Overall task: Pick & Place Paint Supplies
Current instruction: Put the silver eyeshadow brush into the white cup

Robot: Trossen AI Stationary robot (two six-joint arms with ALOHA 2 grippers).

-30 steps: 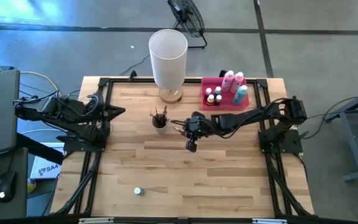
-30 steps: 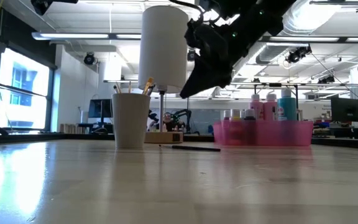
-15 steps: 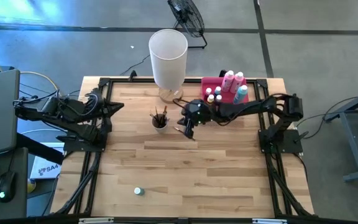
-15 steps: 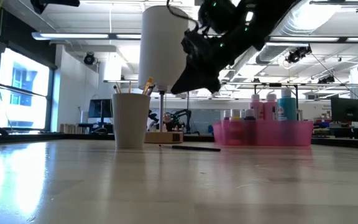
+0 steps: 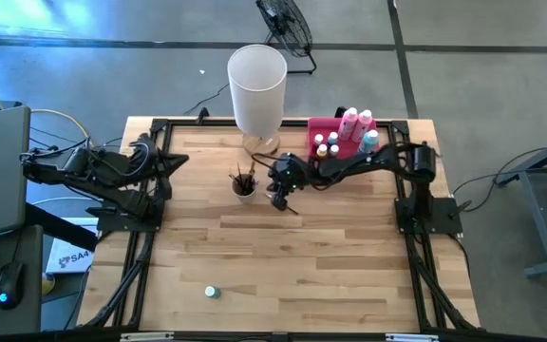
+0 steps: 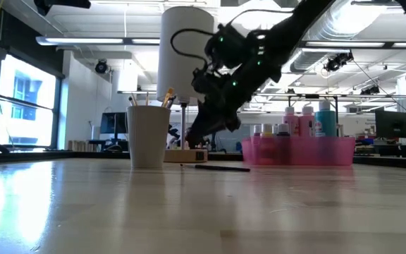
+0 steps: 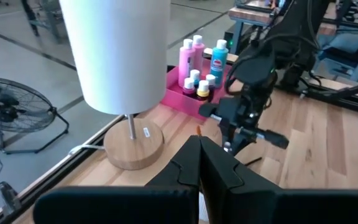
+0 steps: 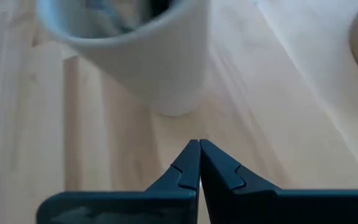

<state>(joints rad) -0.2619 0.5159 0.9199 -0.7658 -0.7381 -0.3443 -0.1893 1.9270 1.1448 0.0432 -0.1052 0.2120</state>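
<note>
Reaching arm: the right gripper (image 5: 279, 197) is stretched across the table (image 5: 330, 275), low over the wood just beside the cup (image 5: 244, 186).
Right gripper, state: its fingers (image 8: 199, 163) are seen pressed tip to tip, and nothing is held between them.
Loose brush: a thin dark paintbrush (image 6: 213, 168) is seen lying flat on the table, below the right gripper and apart from its tips in the low view; in the high view it shows as a short dark line (image 5: 290, 205) just past the gripper.
Cup: white, upright, with several brushes (image 5: 243, 177) stood in it; it is seen close in front of the shut fingertips in the right wrist view (image 8: 138, 46).
Bottles: pink, teal and small capped bottles (image 5: 348, 133) are stood in the pink tray (image 5: 318, 125), well apart from the right gripper's tips.
Stray bottle: a tiny bottle (image 5: 211, 292) is left alone near the table's front edge.
White cylinder: it (image 5: 256, 90) is stood on a round wooden base behind the cup.
Left gripper: it (image 7: 199, 163) is parked at the table's left edge, shut and empty.
</note>
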